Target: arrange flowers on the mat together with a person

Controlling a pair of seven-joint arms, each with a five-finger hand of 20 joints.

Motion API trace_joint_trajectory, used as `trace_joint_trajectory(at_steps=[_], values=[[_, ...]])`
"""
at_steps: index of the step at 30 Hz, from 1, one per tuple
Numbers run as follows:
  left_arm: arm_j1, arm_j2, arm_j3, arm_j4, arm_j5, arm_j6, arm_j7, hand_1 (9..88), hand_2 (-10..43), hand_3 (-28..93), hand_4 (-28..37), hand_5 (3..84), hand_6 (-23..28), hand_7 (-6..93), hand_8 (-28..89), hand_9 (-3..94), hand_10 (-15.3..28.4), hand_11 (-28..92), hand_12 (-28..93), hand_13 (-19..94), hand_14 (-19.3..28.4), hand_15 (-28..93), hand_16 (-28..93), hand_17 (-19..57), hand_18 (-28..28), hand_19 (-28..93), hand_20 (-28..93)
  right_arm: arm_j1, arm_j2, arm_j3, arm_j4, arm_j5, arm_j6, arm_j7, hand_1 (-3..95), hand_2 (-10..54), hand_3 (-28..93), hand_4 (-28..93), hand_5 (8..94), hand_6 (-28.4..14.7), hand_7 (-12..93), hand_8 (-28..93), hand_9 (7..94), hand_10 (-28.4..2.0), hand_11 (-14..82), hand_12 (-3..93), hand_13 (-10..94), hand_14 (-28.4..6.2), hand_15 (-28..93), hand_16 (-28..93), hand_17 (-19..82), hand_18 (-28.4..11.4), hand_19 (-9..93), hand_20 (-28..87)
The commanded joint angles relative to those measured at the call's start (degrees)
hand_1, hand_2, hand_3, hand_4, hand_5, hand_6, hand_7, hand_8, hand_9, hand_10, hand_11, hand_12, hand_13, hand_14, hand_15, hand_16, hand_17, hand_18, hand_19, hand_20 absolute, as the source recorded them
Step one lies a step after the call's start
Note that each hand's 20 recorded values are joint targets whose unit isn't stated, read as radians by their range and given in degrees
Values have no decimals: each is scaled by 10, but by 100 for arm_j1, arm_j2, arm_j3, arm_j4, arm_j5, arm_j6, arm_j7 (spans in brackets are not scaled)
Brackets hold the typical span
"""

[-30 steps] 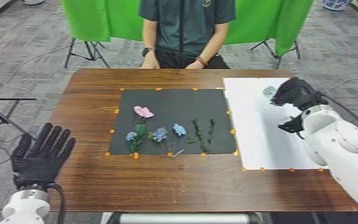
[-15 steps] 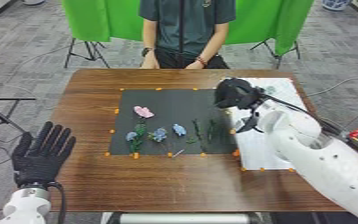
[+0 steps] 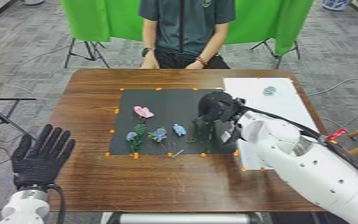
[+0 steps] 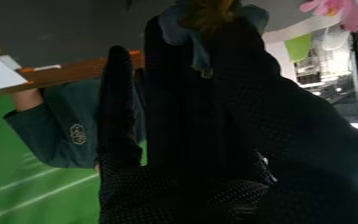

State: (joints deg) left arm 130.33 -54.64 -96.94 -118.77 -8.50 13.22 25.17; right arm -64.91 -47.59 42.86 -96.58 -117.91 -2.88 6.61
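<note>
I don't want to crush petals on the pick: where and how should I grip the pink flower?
Probably the green stem just on the near side of the pink flower's blossom, pinched from above across its length. It runs toward the robot; lower down, a blue flower crowds it.

white arms (image 3: 286,157) | dark spots | black cable (image 3: 286,119) | left hand (image 3: 35,159): black fabric glove (image 3: 33,172)

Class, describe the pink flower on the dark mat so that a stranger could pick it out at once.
On the brown table lies a dark mat. The flower is in the mat's left part. Its pink petals set it apart from the blue blooms nearer the robot.
</note>
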Motion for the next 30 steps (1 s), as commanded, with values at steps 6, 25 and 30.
trace_joint_trajectory(at_steps=[6, 25, 30], values=[[65, 20, -72, -6, 134, -2, -204, 278, 133, 728, -283, 455, 76, 87, -94, 422, 130, 158, 56, 308, 147, 302, -82, -39, 121, 338, 82, -522, -1, 270, -128, -236, -13, 43, 583, -95, 700, -283, 607, 20, 319, -90, 684, -73, 128, 208, 640, -48, 188, 317, 255, -154, 599, 223], [-19, 21, 60, 37, 13, -55, -81, 250, 100, 712, -283, 442, 74, 87, -93, 414, 128, 155, 57, 303, 148, 294, -80, -40, 122, 332, 81, -707, 148, 386, -340, -86, 469, 6, 503, -95, 763, -283, 537, 19, 231, -169, 579, -72, 96, 127, 625, -64, 195, 236, 248, -161, 596, 205], [-108, 16, 68, 59, 47, 8, -161, 249, 107, 718, -283, 444, 75, 87, -93, 414, 128, 155, 58, 302, 149, 293, -78, -40, 122, 328, 82, -700, 147, 357, -329, -51, 491, 52, 502, -95, 762, -283, 538, 19, 229, -167, 574, -74, 95, 126, 620, -64, 197, 230, 247, -161, 594, 203]])
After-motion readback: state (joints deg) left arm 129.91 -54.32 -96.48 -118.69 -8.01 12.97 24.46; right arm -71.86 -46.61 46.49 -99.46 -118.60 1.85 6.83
